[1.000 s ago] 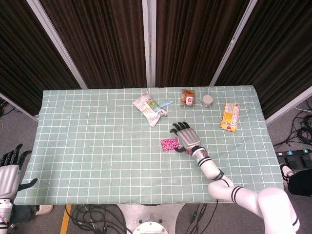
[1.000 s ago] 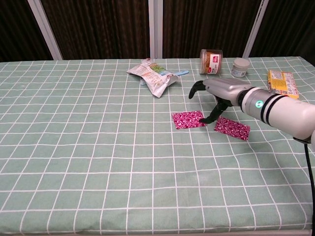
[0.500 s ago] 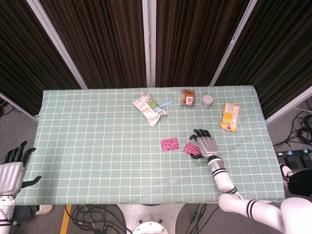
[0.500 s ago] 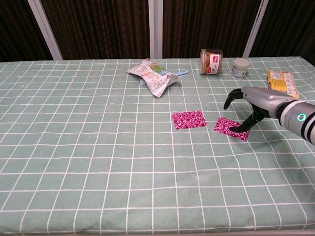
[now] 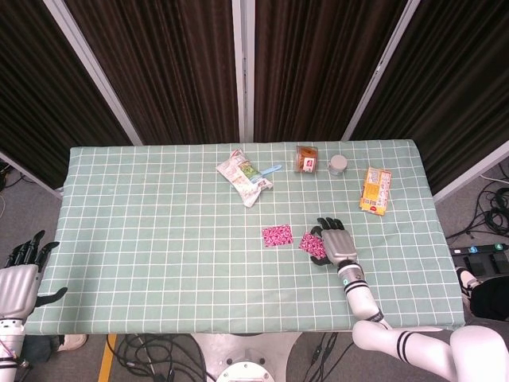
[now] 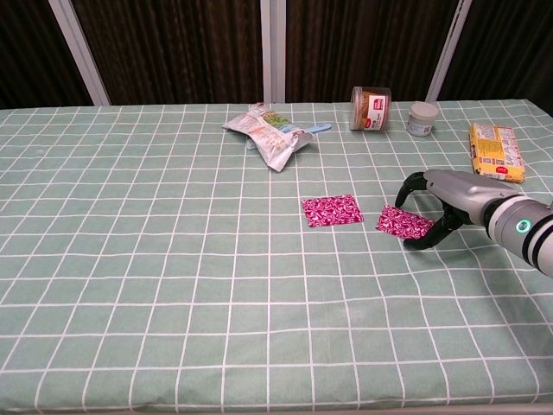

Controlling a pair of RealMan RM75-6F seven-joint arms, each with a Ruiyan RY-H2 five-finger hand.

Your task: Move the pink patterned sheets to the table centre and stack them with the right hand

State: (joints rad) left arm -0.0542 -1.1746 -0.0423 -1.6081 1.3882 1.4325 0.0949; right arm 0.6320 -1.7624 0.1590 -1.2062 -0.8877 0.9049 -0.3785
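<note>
The right hand [image 6: 439,201] lies low over the green checked tablecloth [image 6: 173,285], right of the table centre, its forearm running in from the near right edge. Its dark fingers [image 6: 413,185] arch over the right end of a pink patterned sheet [image 6: 403,222], and the thumb rests at that sheet's near right edge. Whether the sheet is actually pinched cannot be told; it appears to lie flat on the cloth. A second pink patterned sheet [image 6: 331,210] lies just left of the first, apart from it, close to the table centre and untouched.

The head view shows the same hand [image 5: 335,242] from above, palm down, covering part of the right sheet [image 5: 311,244], with the other sheet [image 5: 277,235] beside it. Only this view shows the left hand [image 5: 21,274], which hangs beyond the near left corner of the table with fingers spread and nothing in it.

Toward the far edge lie a crumpled white snack bag [image 6: 266,134], a brown lidded jar [image 6: 370,108], a small white pot [image 6: 422,118] and a yellow box [image 6: 495,150].
</note>
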